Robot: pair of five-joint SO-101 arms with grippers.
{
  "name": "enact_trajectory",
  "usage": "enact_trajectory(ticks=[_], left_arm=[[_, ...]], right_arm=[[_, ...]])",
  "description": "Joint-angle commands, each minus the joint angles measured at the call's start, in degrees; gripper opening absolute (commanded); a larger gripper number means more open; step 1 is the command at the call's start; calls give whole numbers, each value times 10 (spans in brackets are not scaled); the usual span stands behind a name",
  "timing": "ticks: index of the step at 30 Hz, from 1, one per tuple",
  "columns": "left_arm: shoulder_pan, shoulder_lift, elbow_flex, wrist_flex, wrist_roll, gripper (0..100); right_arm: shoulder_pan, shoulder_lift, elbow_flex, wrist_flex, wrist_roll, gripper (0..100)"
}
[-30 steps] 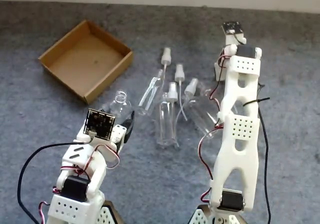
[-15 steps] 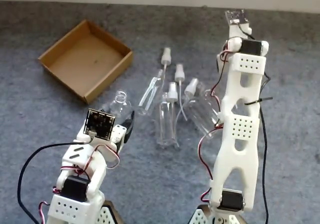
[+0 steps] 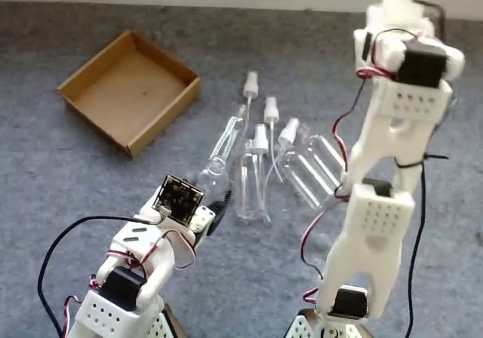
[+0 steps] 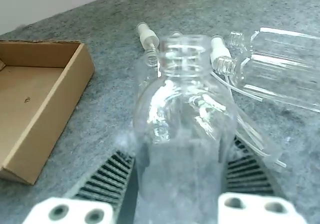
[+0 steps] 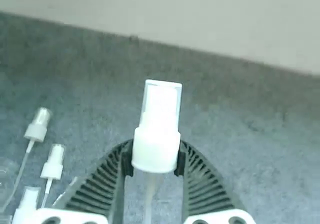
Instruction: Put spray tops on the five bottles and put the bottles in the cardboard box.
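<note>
Grey carpet-like tabletop [image 3: 68, 202]: open room near left, between left arm [image 3: 143, 255] and box. Left end effector [image 4: 180, 171] is nearest, pinching an uncapped clear plastic bottle [image 4: 182, 109] by the body, neck pointing away, just beside the lying ones. Mid-table: clear bottles [image 3: 253, 176] lie side by side, loose white spray tops [image 3: 270, 110] at their far ends. Overlap makes the count unclear, and right arm [image 3: 377, 217] covers the row's outer edge. Shallow brown cardboard box [image 3: 132, 89] sits far left, well apart. Right end effector [image 5: 152, 159] is raised at the far edge, clamped on a white spray top [image 5: 157, 129], cut off by the high view's top edge.
</note>
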Motion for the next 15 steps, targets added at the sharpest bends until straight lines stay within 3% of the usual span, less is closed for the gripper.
enact_trajectory(ticks=[1,9,15], left_arm=[[12,-5,13,1,4,74],[12,-5,13,-1,4,74],[13,-5,13,-1,4,74]], right_arm=[[7,-159,-18,12,-6,12],[3,-415,276,8,-7,12],[3,-547,410,8,-7,12]])
